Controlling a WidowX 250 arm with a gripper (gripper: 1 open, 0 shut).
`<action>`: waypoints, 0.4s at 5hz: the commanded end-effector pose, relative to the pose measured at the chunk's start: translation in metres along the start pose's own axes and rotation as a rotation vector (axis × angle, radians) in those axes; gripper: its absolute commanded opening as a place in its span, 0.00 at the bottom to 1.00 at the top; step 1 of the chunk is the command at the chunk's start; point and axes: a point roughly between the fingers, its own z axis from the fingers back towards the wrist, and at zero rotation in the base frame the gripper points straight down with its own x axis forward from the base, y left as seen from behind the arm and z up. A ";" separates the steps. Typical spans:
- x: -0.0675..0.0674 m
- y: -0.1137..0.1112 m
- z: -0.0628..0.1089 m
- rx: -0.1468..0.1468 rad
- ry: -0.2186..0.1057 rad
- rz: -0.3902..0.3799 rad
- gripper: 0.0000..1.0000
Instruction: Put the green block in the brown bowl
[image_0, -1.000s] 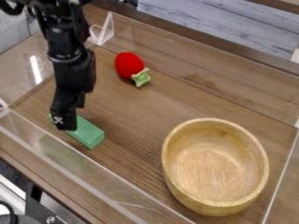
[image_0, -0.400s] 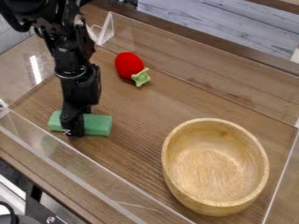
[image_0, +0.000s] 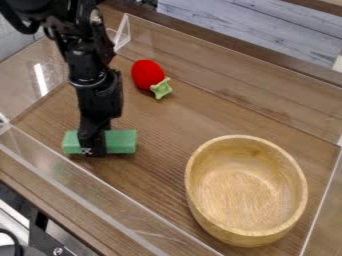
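Left of the brown wooden bowl (image_0: 246, 190), well apart from its rim, lies the green block (image_0: 118, 142), flat on the wooden desk (image_0: 201, 95). Black arm above it, reaching down from the side of the desk farther from the bowl. Tool (image_0: 91, 147) at the block, fingers closed in on it near its middle; reads as a grip. Contact points partly hidden by the dark fingers, so how firm the hold is cannot be told.

Progress: tool is on the block and closed; by my judgement the grasp is just made or being made. No clear gap visible under the block, so the lift looks not yet done. Left to do: raise the block, carry it toward the bowl, clear the thick rim, let go over the hollow. Nothing green inside the bowl. Estimate: early to middle part of the job.

Orientation: block is a plain bar, both ends alike, so no front to name. Long axis runs crosswise in the view, nearly level, one end toward the bowl's side of the desk, the other away from it. Bowl-side end sticks out free of the fingers. Its line, carried on, would pass by the bowl's upper part in the view.

Also noted: red round object with a pale green bit (image_0: 148, 75), beyond the bowl and to its left, apart from block and tool.
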 end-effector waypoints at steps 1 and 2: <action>0.009 0.000 0.002 0.032 -0.020 0.027 0.00; 0.016 -0.003 -0.004 0.027 -0.027 0.059 0.00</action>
